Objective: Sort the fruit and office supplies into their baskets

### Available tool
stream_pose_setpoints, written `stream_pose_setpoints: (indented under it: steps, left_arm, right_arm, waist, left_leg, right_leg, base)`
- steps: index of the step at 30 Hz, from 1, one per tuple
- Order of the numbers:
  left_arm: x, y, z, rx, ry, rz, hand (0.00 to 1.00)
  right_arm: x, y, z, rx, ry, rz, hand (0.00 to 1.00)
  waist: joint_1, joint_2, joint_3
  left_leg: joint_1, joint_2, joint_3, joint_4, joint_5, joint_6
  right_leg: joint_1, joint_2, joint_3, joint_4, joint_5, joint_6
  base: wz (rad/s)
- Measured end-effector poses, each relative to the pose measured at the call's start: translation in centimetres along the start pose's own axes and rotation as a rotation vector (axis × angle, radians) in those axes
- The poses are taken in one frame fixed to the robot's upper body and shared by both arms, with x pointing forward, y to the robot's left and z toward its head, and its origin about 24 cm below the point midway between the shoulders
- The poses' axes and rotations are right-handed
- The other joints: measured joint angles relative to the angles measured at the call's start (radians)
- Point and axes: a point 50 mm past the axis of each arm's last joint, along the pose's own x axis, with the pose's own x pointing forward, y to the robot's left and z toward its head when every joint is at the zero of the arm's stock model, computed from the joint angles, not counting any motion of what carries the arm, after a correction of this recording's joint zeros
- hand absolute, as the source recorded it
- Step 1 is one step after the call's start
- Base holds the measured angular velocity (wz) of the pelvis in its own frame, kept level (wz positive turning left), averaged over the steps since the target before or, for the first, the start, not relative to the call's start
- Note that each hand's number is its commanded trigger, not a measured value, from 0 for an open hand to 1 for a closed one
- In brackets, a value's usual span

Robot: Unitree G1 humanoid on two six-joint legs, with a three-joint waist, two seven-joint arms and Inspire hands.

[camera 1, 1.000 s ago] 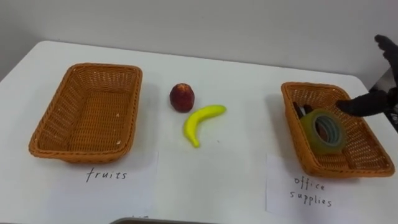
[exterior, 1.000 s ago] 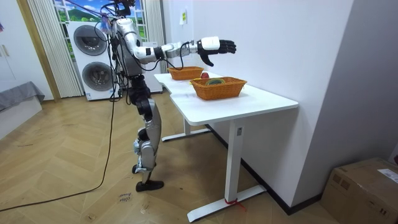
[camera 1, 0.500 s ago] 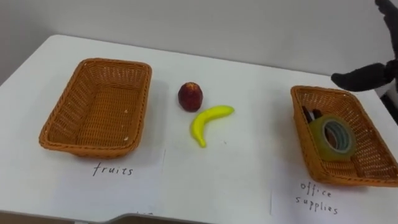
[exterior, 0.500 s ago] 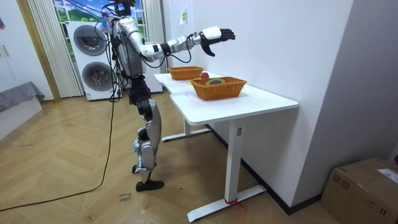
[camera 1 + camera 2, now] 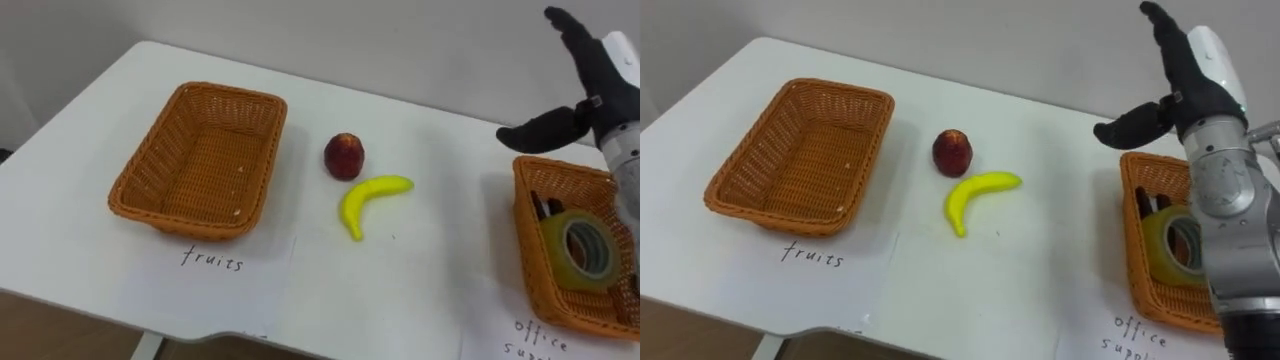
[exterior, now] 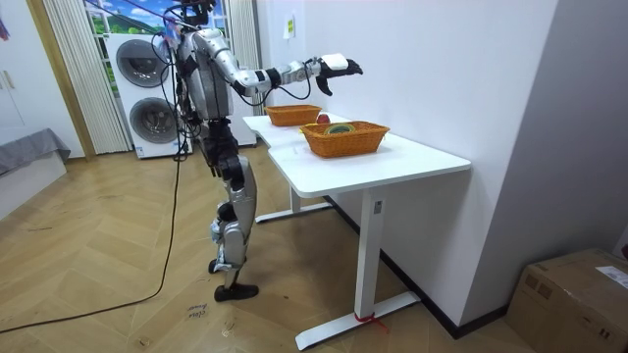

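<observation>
Left eye view: smooth, curved banana (image 5: 370,195)

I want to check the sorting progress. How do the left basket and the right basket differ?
The left basket is empty; the right basket holds a tape roll and dark pens. The open right hand is raised nearer the right basket than the left basket. Both are brown woven rectangular baskets on the white table, each with a paper label in front.

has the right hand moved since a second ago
Yes. The right hand has lifted from over the office supplies basket and swung leftward past its rim.
</observation>
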Motion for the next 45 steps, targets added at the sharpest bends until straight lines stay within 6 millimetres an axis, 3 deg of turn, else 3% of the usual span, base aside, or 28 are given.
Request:
stream_pose_setpoints:
  steps: [6,11,13,19,22,25,29,31,32,38,45]
  left_arm:
    - [0.1,0.5,0.1,0.010,-0.002,0.003,0.00]
    - [0.1,0.6,-0.1,0.021,0.006,-0.004,0.00]
    - [0.1,0.6,-0.1,0.029,0.004,-0.013,0.00]
    - [0.2,0.6,0.5,0.054,-0.012,-0.016,0.00]
    - [0.3,0.5,1.2,0.070,-0.032,-0.021,0.00]
    - [0.5,0.6,2.1,0.085,-0.055,-0.019,0.00]
    - [0.7,0.4,3.7,0.099,-0.101,-0.024,0.00]
    - [0.7,0.3,4.1,0.109,-0.111,-0.029,0.00]
    - [0.7,0.3,4.4,0.107,-0.118,-0.032,0.00]
    - [0.8,0.4,5.7,0.096,-0.184,-0.029,0.00]
    - [0.7,-0.3,5.8,0.127,-0.193,-0.050,0.00]
  right_arm:
    - [0.0,1.1,-0.2,-0.020,0.011,0.045,0.00]
    - [-0.1,2.6,0.1,-0.069,-0.003,0.122,0.00]
    - [-0.1,3.2,0.3,-0.075,-0.009,0.154,0.00]
    - [-0.2,4.1,-0.1,-0.080,0.007,0.200,0.00]
    - [-0.2,5.1,-0.8,-0.090,0.033,0.236,0.00]
    - [-0.5,6.3,-1.8,-0.077,0.068,0.292,0.00]
    - [-0.4,6.8,-1.9,-0.071,0.075,0.316,0.00]
    - [-0.1,6.9,-1.7,-0.079,0.070,0.319,0.00]
    - [0.2,7.0,-1.8,-0.089,0.075,0.326,0.00]
    - [0.8,7.2,-2.2,-0.102,0.089,0.331,0.00]
    - [1.4,7.0,-1.7,-0.115,0.048,0.317,0.00]
  waist:
    - [0.027,-0.014,0.0060]
    - [0.027,-0.009,0.0081]
    - [0.038,0.002,0.0118]
    - [0.052,0.022,0.0017]
    - [0.066,0.013,-0.0023]
    - [0.081,0.001,0.0064]
    - [0.087,-0.016,0.0074]
    - [0.087,-0.014,0.0106]
    - [0.087,-0.005,0.0169]
    - [0.103,-0.005,0.0184]
    - [0.105,-0.005,0.0186]
  left_leg:
    - [0.000,0.000,-0.010,0.003,0.000,0.000]
    - [-0.019,-0.001,-0.012,0.016,0.000,0.000]
    - [-0.023,-0.001,-0.013,0.020,0.000,0.000]
    - [-0.039,-0.002,-0.017,0.024,0.001,-0.001]
    - [-0.069,-0.001,-0.018,0.037,0.002,-0.001]
    - [-0.083,-0.002,-0.018,0.037,0.006,-0.002]
    - [-0.151,0.000,-0.024,0.065,0.008,-0.002]
    - [-0.163,0.000,-0.023,0.074,0.008,-0.001]
    - [-0.166,0.000,-0.023,0.075,0.008,-0.001]
    - [-0.198,0.000,-0.023,0.071,0.011,0.001]
    - [-0.229,0.000,-0.024,0.073,0.016,-0.001]
  right_leg:
    - [0.007,0.000,-0.020,-0.002,0.000,0.000]
    - [-0.003,-0.001,-0.023,-0.002,0.000,0.000]
    - [-0.006,-0.001,-0.023,-0.002,0.000,0.000]
    - [-0.019,-0.001,-0.016,0.001,0.000,0.000]
    - [-0.040,0.000,-0.015,0.001,0.000,0.000]
    - [-0.052,-0.001,-0.019,0.001,0.001,-0.002]
    - [-0.107,0.001,-0.019,0.003,0.007,-0.009]
    - [-0.118,0.002,-0.018,0.002,0.012,-0.010]
    - [-0.121,0.001,-0.019,0.001,0.013,-0.009]
    - [-0.159,0.001,-0.019,0.002,0.018,-0.010]
    - [-0.190,0.001,-0.021,0.001,0.018,-0.010]
  base:
    - [0.05]
    - [0.01]
    - [0.00]
    - [0.02]
    - [0.03]
    - [0.00]
    - [0.05]
    - [-0.04]
    - [0.00]
    - [-0.01]
    - [0.01]
